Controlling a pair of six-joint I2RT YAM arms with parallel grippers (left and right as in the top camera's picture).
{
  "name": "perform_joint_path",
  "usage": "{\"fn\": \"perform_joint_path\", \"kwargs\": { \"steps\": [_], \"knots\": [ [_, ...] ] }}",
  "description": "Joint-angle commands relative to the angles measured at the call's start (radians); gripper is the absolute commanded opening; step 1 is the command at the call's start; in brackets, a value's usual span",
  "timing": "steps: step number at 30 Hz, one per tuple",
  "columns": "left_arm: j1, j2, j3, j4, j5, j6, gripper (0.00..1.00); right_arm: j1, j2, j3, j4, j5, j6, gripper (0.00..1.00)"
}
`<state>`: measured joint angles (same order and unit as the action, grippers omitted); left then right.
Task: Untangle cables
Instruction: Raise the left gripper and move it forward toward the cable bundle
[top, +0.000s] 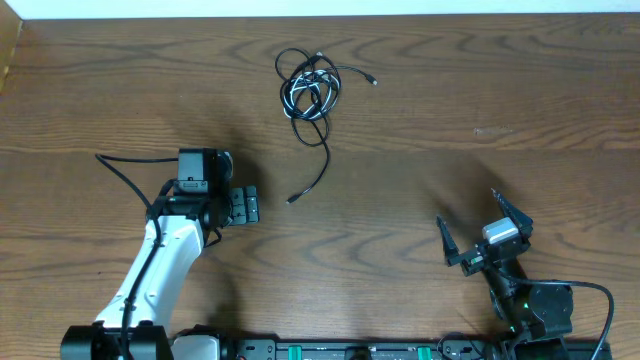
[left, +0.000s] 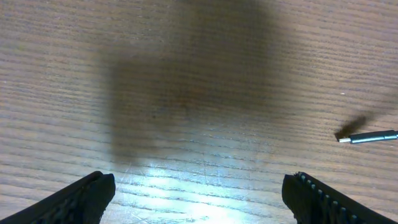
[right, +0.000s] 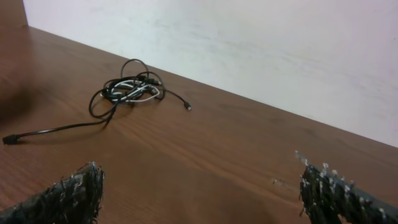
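A black cable and a white cable lie knotted together at the far middle of the table. The black cable's tail runs toward me and ends in a plug. My left gripper is open and empty, low over the wood, just left of that plug, which shows at the right edge of the left wrist view. My right gripper is open and empty at the near right, far from the tangle. The right wrist view shows the tangle ahead to the left, between my open fingers.
The wooden table has a white wall along its far edge. A second thin plug end sticks out right of the tangle. The left arm's thick black wire loops beside its wrist.
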<state>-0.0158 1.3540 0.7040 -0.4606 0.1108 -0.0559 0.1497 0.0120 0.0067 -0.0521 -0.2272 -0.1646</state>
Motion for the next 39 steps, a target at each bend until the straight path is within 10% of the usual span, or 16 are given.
{"fn": "perform_joint_path", "kwargs": {
  "steps": [1, 39],
  "knots": [
    [0.002, 0.018, 0.028, 0.005, 0.022, -0.009, 0.92, -0.007, -0.006, -0.001, -0.006, 0.011, 0.007, 0.99],
    [0.001, 0.019, 0.027, 0.098, 0.088, -0.002, 0.92, -0.007, -0.006, -0.001, -0.006, 0.011, 0.007, 0.99]
  ]
}}
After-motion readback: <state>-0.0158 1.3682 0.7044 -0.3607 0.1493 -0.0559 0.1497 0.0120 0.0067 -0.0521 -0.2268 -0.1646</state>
